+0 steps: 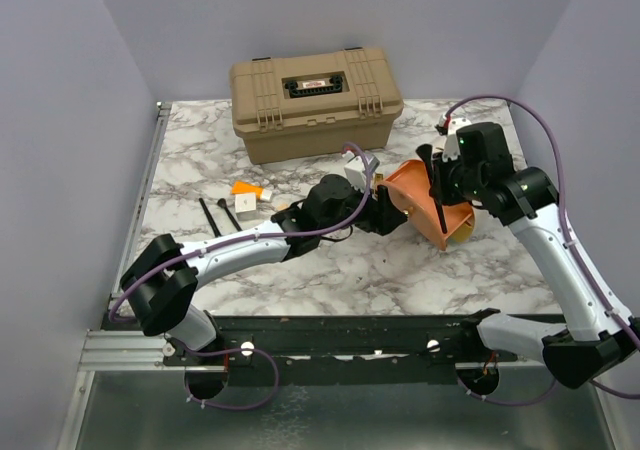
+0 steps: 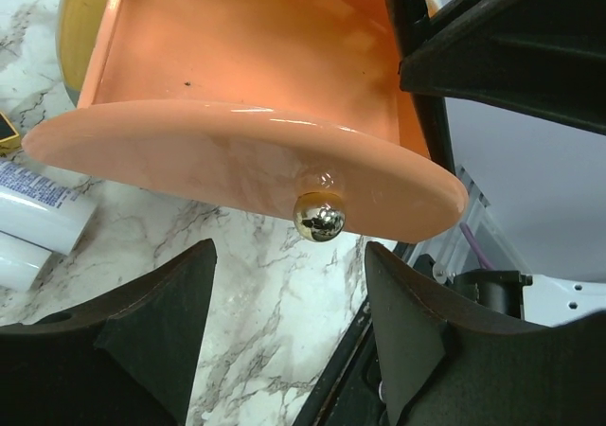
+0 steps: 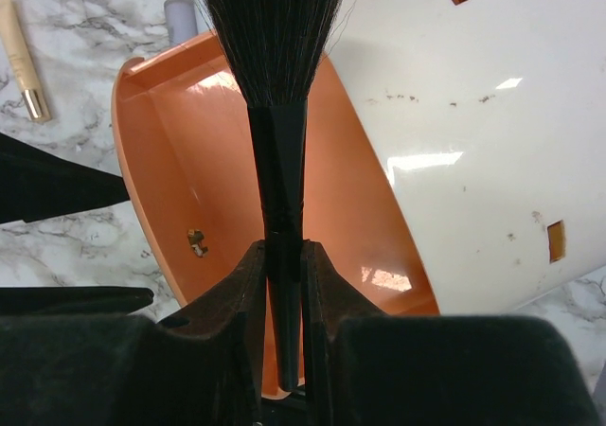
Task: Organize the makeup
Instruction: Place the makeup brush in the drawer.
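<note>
Top view. Pinches a black brush (image 1: 441, 215) in the right gripper (image 1: 436, 182), bristles up, handle pointing down into the orange drawer (image 1: 408, 185). Faces that drawer's front with the left gripper (image 1: 385, 213) from the opposite side. Leaves two more black brushes (image 1: 209, 216) and an orange tube (image 1: 243, 187) on the marble table (image 1: 400, 280), well out to the left of the left gripper, in front of the tan hard case (image 1: 315, 100).

Left wrist view. Holds the left jaws apart, one finger (image 2: 142, 331) on either side of the drawer's gold knob (image 2: 319, 214), neither pad on it. Shows pale tubes (image 2: 33, 213) lying on the marble off to the left of the fingers, beside the drawer front.

Right wrist view. Clamps the brush handle tight between both right fingers (image 3: 241, 293), bristles fanned out above them. Has the open drawer straight behind the brush, the glossy white organizer body to the right of the fingers, and a slim cream tube (image 3: 21, 57) on the marble far up to the left.
</note>
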Controlling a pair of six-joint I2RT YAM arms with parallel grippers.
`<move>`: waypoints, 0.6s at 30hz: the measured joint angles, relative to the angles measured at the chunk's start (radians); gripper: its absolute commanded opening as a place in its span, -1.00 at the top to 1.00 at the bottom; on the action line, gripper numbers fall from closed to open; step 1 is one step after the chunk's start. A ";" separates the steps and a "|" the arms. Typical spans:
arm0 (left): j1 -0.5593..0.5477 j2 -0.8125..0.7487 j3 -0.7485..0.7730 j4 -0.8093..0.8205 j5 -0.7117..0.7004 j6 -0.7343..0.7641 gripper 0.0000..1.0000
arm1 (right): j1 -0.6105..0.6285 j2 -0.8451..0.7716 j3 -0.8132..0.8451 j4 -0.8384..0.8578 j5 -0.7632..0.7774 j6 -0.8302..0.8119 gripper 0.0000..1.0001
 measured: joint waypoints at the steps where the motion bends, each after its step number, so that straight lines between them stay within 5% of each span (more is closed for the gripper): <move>1: 0.000 0.000 0.000 0.000 -0.005 -0.001 -0.30 | 0.000 0.002 0.001 -0.004 0.000 -0.001 0.98; 18: 0.000 0.016 0.011 0.022 0.028 -0.030 -0.30 | 0.000 0.054 0.003 -0.031 0.023 -0.002 0.77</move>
